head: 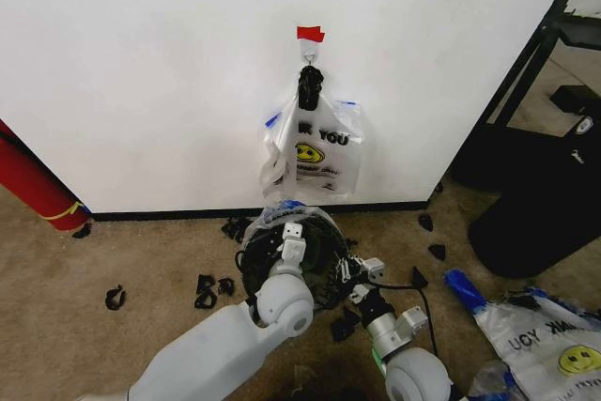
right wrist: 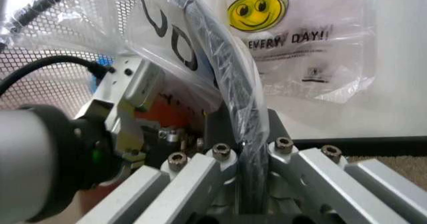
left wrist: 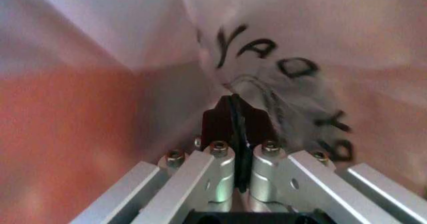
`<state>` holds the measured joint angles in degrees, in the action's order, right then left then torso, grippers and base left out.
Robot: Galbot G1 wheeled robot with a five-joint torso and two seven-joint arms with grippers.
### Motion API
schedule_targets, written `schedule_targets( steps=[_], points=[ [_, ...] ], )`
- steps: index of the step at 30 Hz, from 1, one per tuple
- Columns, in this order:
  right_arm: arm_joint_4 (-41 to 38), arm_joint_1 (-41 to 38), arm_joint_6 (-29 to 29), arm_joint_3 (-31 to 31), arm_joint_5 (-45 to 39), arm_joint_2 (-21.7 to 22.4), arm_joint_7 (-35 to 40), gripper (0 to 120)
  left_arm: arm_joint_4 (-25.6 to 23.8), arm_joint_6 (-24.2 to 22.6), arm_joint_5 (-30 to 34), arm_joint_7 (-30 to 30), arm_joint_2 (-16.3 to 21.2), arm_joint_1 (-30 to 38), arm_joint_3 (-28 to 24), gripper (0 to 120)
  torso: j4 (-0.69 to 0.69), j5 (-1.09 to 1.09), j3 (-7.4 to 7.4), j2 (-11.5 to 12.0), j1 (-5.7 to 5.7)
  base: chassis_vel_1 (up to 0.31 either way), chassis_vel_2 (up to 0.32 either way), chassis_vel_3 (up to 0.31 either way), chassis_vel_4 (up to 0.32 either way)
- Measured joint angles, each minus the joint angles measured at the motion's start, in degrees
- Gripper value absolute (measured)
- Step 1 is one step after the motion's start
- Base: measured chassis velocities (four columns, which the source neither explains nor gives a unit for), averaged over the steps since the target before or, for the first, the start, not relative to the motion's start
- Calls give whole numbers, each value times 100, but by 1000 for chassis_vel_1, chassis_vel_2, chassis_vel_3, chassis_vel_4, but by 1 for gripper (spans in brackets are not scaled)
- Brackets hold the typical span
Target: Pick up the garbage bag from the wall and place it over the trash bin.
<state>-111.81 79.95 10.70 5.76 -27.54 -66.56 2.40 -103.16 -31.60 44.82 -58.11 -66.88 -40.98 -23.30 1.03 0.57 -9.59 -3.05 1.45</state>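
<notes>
My left gripper point(left wrist: 235, 134) pinches flimsy, slippery bag film point(left wrist: 280, 59); right gripper point(right wrist: 248, 149) is clamped on the trash bin point(right wrist: 227, 84) rim. Grab gathered folds.

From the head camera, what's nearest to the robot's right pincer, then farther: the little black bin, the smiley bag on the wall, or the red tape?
1. Small round black trash bin: the right pincer is at its rim.
2. White smiley-face plastic bag: hanging on the wall above.
3. Red tape strip: highest on the wall.
</notes>
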Motion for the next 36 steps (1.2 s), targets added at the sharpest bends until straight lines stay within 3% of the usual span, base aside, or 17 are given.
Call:
schedule_targets(
  steps=[12, 22, 25, 36],
  points=[
    [-114, 107, 1, -2, 2, 70, -165, 0, 370, -22, 30, 64, -131, 133, 77, 0, 0, 0, 0, 0, 0, 0, 0, 0, 0],
    [196, -45, 324, -11, 11, -78, -252, 0, -370, -98, 136, 315, 133, -275, -67, 0, 0, 0, 1, 0, 0, 0, 0, 0, 0],
    [232, -61, 338, -53, 8, -117, -252, 0, -400, -103, 100, 354, 151, -305, -74, 0, -1, 0, 1, 0, 0, 0, 0, 0, 0],
    [-18, 97, 274, -116, -92, -61, -433, 0, 371, 73, -343, 582, 28, -13, 23, 0, 1, 1, 1, 0, 0, 0, 0, 0, 0]
  ],
)
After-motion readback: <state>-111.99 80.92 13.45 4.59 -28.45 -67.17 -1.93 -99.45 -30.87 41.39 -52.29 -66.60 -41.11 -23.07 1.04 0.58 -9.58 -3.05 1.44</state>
